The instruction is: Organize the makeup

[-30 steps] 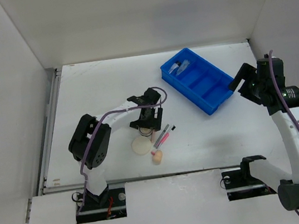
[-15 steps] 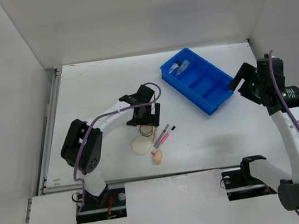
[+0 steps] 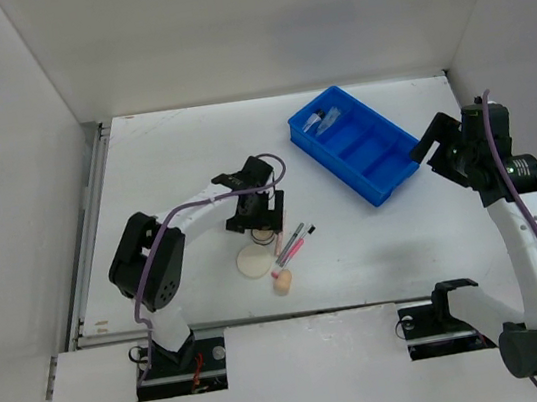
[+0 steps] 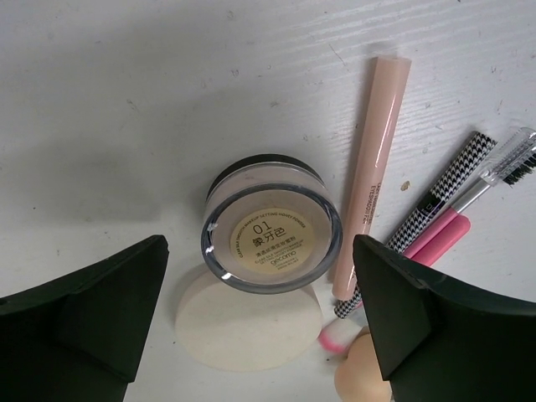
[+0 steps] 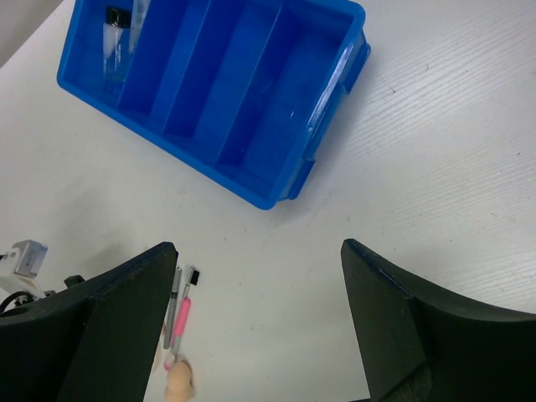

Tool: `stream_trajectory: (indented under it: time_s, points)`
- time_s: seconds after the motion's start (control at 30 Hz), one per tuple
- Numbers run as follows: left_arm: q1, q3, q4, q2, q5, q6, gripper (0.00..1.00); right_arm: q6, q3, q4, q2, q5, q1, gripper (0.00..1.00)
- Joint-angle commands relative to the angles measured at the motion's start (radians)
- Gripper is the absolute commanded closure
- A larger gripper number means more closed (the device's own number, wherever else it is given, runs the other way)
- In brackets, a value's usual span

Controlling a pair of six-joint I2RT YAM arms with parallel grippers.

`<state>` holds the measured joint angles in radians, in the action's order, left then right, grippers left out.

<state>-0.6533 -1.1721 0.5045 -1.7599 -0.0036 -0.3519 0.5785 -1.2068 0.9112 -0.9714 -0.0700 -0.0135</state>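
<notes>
Reaches fwd w/ L arm, wrist pointing down; straddles round compact (image 4: 270,236) w/ L gripper (image 4: 258,251) spread wide, pads clear of it. Holds R arm raised beside blue tray (image 5: 285,188), R gripper (image 5: 258,247) spread wide, gripping nothing.

A round compact (image 4: 271,224) stands in the middle of the frame on the white worktop (image 4: 126,100). Its lower edge covers the top of a cream puff (image 4: 243,322). To the right lie a peach tube (image 4: 373,167), a checked pencil (image 4: 435,197), a pink pencil (image 4: 437,239) and a clear brush (image 4: 507,167). A sponge (image 4: 360,378) shows at the bottom edge. The two dark fingers (image 4: 92,310) are wide apart, one in each lower corner, touching nothing.
</notes>
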Motion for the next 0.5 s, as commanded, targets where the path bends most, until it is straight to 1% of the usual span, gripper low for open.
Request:
stream_trajectory:
  time_s: [0.0,0.03,0.2,0.23,0.37,0.4,0.47]
  points:
    - [-0.002,0.005,-0.007,-0.009,0.005,-0.002,0.11,-0.012,0.001,-0.046,0.002,0.007,0.003,0.15]
    - [-0.002,-0.004,-0.007,-0.018,0.005,-0.002,0.11,-0.012,0.001,-0.046,0.002,0.007,0.003,0.15]
    - [-0.002,-0.023,-0.007,-0.049,-0.013,-0.002,0.19,-0.012,0.001,-0.046,0.002,0.007,0.003,0.15]
    - [-0.002,-0.023,-0.007,-0.049,-0.024,-0.002,0.19,-0.012,0.001,-0.046,0.002,0.007,0.003,0.15]
    - [-0.002,-0.035,0.005,-0.049,-0.047,-0.002,0.34,-0.012,0.001,-0.046,0.002,0.007,0.003,0.15]
    - [-0.002,-0.046,0.018,-0.033,-0.061,-0.002,0.44,-0.012,0.001,-0.046,0.002,0.007,0.003,0.15]
    - [-0.012,-0.076,0.048,-0.013,-0.079,0.008,0.53,-0.012,0.001,-0.046,0.002,0.007,0.003,0.15]
